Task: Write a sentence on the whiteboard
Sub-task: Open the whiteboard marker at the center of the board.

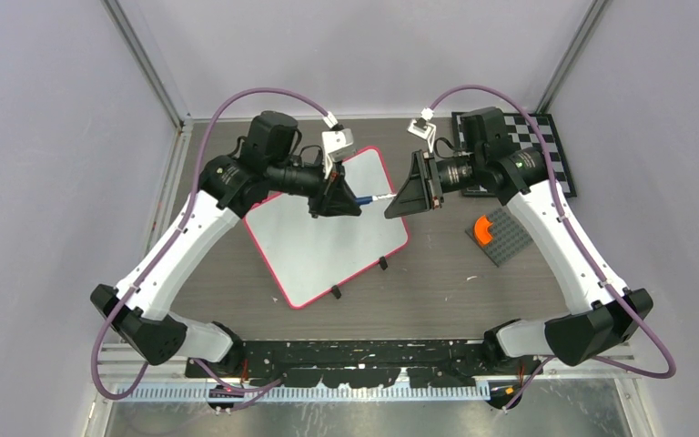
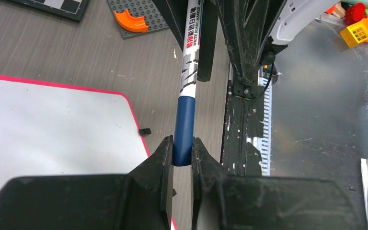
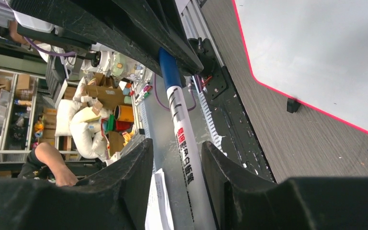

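I am pinching the marker's (image 2: 190, 62) blue end, likely its cap, in my left claw (image 2: 182, 143). My right claw (image 3: 177, 148) is standing half-open astride the white barrel, not gripping. It should clamp squarely, then pull straight along the barrel. Both forearms are pointing inward, meeting above the blank whiteboard's (image 1: 328, 246) far edge.

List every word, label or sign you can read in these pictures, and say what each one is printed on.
"WHITE BOARD MARKER": small print on the barrel of the marker.
Red and black Chinese characters on the same barrel: too blurred to read.
On the whiteboard: no writing visible.
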Controlling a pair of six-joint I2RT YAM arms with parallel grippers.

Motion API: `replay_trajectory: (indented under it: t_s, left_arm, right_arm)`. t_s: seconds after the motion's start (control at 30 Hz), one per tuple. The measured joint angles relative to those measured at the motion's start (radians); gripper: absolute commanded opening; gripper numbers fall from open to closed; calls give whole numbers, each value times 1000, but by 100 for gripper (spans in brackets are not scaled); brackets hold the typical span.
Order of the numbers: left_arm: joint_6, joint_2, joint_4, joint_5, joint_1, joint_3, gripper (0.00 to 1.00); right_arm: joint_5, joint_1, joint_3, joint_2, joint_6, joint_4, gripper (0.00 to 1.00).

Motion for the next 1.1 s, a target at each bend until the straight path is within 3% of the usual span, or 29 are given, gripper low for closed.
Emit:
replay_trajectory:
  t_s: [0.17,0.43,0.53,0.67,0.8,0.87,0.97,1.1]
  left_arm:
    - [32,14,-33,24,3,24,0]
    - [126,35,-107,60,2,68,0]
    - [143,37,-116,67,2,68,0]
    - [159,39,-121,76,2,68,0]
    - [165,50,-137,92,2,77,0]
    - [168,55,-146,103,3,85,0]
    - [170,55,-154,104,2,91,0]
    - [176,55,-155,92,2,92,18]
  right_arm:
    - [0,5,0,-2,-50,-43,40]
    - [-13,27,12,-2,-153,-157,52]
    - [-29,31,23,-2,-172,-181,51]
    - [-46,32,27,-2,-189,-195,44]
    - [-48,32,27,-2,-197,-199,12]
    - [-40,30,27,-2,-197,-203,1]
    - [-39,31,27,-2,-204,-209,0]
    - [-32,31,27,-2,-223,-218,0]
